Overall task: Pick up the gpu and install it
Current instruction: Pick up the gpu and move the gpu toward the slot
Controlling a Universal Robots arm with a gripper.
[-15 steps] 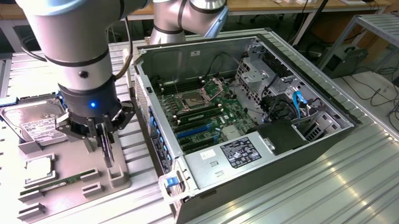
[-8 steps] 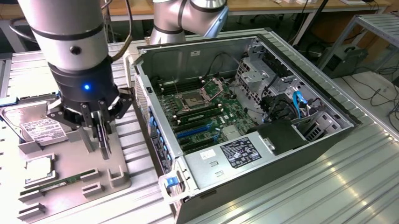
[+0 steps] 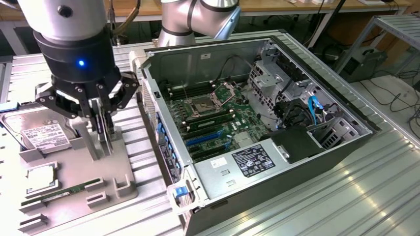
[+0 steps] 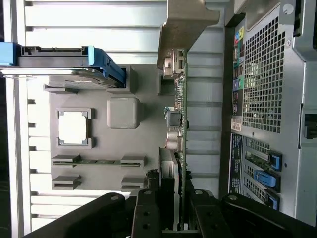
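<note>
jaws pinch the flat green gpu circuit card (image 4: pixel 181 124) by its flat faces, pressed close on either side. the card stands on edge over the grey moulded fixture tray (image 3: pixel 78 182), just beside the open black computer tower case (image 3: pixel 262 123) lying on its side. its pale metal end bracket (image 4: pixel 185 25) is at the end away from the jaws.

the grip looks narrow and sits at one end, so the card may well pivot or slip. the bracket could catch on the case wall, and a tilted card might jam against the blue expansion slots (image 3: pixel 203 140).

a silver boxy hard drive (image 3: pixel 39 132), a square processor chip (image 3: pixel 41 178) and a long narrow green ram stick (image 3: pixel 62 192) share the tray. everything rests on a ribbed, shiny metal desk (image 3: pixel 341 196). behind are wooden-topped benches and loose cables.
</note>
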